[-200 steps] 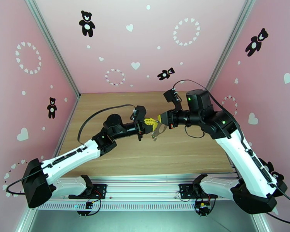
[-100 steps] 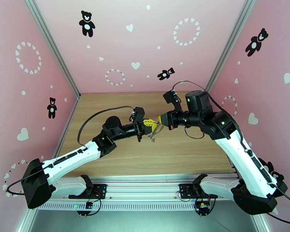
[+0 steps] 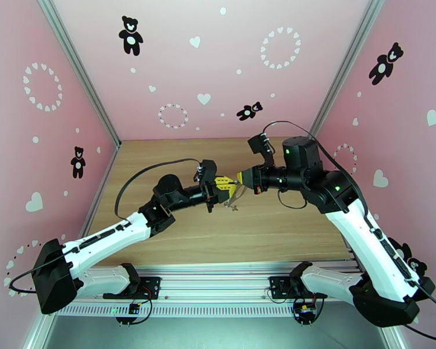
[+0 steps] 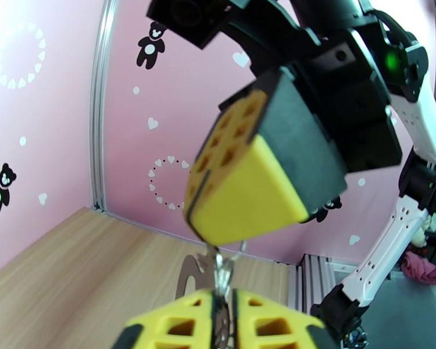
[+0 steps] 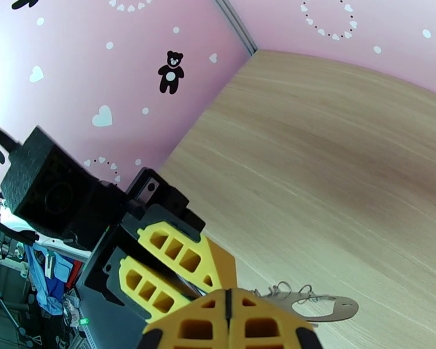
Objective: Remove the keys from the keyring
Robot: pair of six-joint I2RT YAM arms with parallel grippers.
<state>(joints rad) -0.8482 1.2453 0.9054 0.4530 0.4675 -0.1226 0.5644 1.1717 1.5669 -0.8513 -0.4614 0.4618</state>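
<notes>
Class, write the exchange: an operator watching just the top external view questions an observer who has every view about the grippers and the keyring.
Operator: Is the right gripper shut?
Observer: Yes. In the left wrist view, the right gripper has its fingers pressed together.
Operator: And the keyring?
Observer: The keyring hangs from that tip and runs down into a narrow gap in the left gripper.

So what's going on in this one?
Both arms meet in mid-air over the table. The right claw is shut on the keyring, which hangs from its tip. The left claw faces it, jaws slightly apart around the hanging metal; whether it grips is unclear.
</notes>
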